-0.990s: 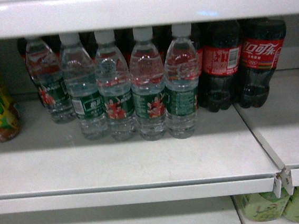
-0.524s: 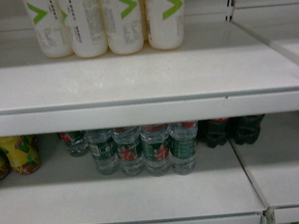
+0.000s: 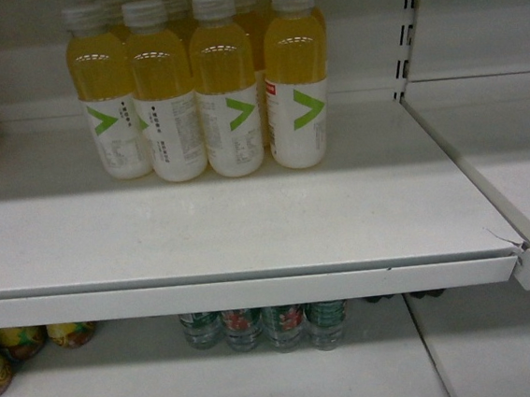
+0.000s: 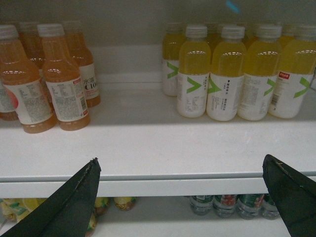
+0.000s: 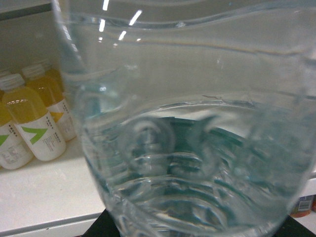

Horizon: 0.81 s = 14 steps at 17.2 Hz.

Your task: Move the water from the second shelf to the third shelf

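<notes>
On the upper shelf [image 3: 249, 228] in the head view stands a cluster of yellow juice bottles [image 3: 227, 94] with white labels and green V marks, set toward the back and left of centre, with bare white board in front of them; below, on the lower shelf [image 3: 218, 391], only the bottoms of a row of water bottles [image 3: 263, 325] with green labels show under the shelf lip, with yellow-wrapped bottles [image 3: 16, 344] off to their left; neither arm appears in this view. The left wrist camera looks at the same upper shelf from in front; the left hand [image 4: 182, 197] is released, its two dark fingers [image 4: 74, 202] spread wide apart with nothing between them; beyond it sit the yellow juice bottles on the right and a group of orange drink bottles [image 4: 54, 79] on the left. The right wrist camera is almost filled by the water [image 5: 187, 143], a clear ribbed bottle pressed close to the lens, with green label showing through it; the right hand itself is hidden behind it, so I cannot tell how it is closed.
</notes>
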Available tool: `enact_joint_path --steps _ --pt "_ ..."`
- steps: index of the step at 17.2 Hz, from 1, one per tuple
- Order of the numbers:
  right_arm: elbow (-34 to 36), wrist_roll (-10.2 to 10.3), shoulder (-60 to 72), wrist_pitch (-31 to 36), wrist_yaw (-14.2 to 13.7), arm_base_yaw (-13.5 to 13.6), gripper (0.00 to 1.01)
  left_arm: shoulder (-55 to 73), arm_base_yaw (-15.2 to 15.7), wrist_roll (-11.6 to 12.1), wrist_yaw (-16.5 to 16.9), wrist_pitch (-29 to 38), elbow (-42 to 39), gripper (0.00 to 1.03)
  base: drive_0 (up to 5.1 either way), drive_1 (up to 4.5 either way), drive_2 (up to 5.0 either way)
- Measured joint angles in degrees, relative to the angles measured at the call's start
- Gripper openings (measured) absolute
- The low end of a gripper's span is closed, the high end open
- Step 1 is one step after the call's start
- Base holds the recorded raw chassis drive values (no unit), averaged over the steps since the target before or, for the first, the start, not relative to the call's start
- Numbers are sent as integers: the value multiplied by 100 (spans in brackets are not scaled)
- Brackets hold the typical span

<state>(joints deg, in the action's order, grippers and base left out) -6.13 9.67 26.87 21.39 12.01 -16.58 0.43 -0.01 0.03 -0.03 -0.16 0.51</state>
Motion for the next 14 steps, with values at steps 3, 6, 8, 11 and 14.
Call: enact_joint_path --steps 3,6,8,11,14 --pt "0 0 0 0 0 0 40 0 0 0 2 -2 0 98 0 0 0" --pt "0 0 0 0 0 0 40 0 0 0 2 -2 0 98 0 0 0" --pt "0 0 0 -2 0 0 40 0 0 0 2 -2 0 98 0 0 0" --pt "0 0 0 0 0 0 40 0 0 0 2 -2 0 98 0 0 0" --pt "0 0 0 2 0 0 40 0 0 0 2 -4 0 98 -141 54 113"
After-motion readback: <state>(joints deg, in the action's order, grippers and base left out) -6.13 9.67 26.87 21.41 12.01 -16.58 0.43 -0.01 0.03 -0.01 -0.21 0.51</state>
